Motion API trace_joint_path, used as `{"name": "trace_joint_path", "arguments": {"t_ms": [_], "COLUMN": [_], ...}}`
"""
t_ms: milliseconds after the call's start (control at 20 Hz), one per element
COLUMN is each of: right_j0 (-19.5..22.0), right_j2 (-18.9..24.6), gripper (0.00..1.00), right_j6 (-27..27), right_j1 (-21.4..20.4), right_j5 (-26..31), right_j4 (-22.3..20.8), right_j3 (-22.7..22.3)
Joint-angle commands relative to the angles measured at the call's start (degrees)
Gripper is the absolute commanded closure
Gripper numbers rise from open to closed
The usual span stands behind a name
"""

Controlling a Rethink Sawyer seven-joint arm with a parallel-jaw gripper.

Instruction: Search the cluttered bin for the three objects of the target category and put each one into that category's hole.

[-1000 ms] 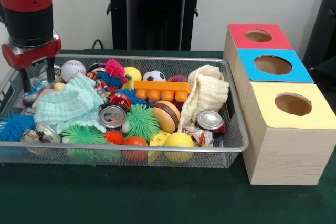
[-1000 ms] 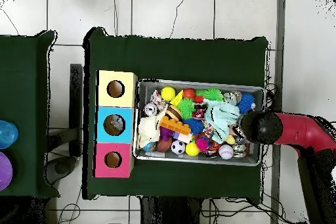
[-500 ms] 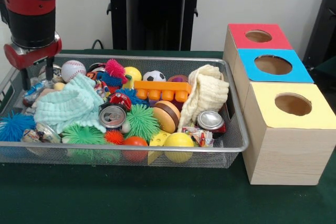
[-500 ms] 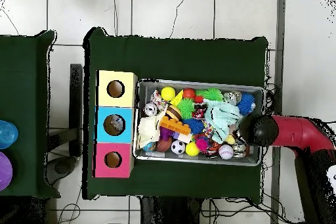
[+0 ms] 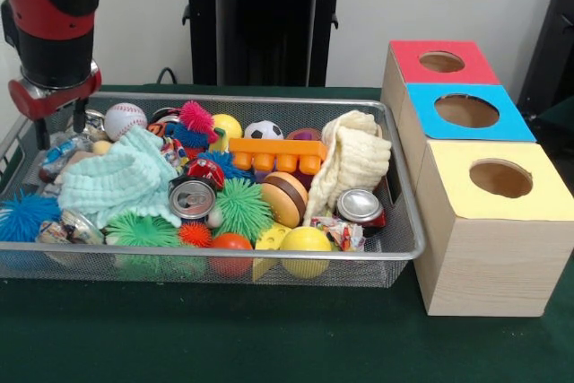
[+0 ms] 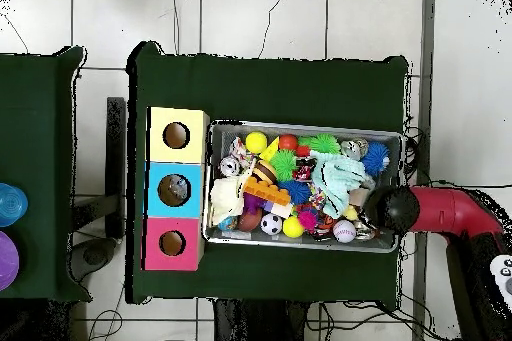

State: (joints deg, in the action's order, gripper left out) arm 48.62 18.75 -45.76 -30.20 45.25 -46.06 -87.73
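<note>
The silver wire-mesh bin (image 5: 395,253) (image 6: 300,125) is full of toys. My gripper (image 5: 61,134) (image 6: 390,209) hangs over its far left corner in the front view, fingers apart with nothing between them. Just below it lies a crinkly clear packet with blue-white print (image 5: 59,157). A second packet with multicoloured contents (image 5: 67,227) (image 6: 352,148) lies at the near left, beside a blue spiky ball. A third packet (image 5: 345,233) (image 6: 237,147) lies at the near right, next to a crushed can (image 5: 360,206).
Three wooden boxes with round holes stand right of the bin: yellow top (image 5: 538,199) (image 6: 160,120), blue top (image 5: 516,123), red top (image 5: 480,67). A mint cloth (image 5: 117,181), a cream cloth (image 5: 354,159), another can (image 5: 192,198) and several balls crowd the bin.
The gripper has sunk a little and drifted toward the bin's far left edge; in the overhead view its head slid down toward the robot base. The objects in the bin have not moved.
</note>
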Motion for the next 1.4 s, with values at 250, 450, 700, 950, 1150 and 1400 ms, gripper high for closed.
{"name": "trace_joint_path", "arguments": {"t_ms": [250, 450, 700, 950, 1150, 1400], "right_j0": [1.1, 2.2, 2.4, 4.5, 6.1, 6.7], "right_j2": [0.1, 0.7, 1.3, 4.7, 7.9, 10.3], "gripper": [0.00, 0.00, 0.00, 0.00, 0.00, 0.00], "right_j6": [2.6, 4.3, 5.3, 7.8, 10.5, 10.2], "right_j1": [6.1, 7.4, 9.0, 6.7, 1.5, -1.0], "right_j5": [-3.0, -3.8, -4.1, -4.2, -4.4, -4.8], "right_j4": [-3.8, -4.0, -4.5, -1.4, 0.4, 0.3], "right_j3": [2.2, 2.8, 4.6, 2.5, -1.5, -4.0]}}
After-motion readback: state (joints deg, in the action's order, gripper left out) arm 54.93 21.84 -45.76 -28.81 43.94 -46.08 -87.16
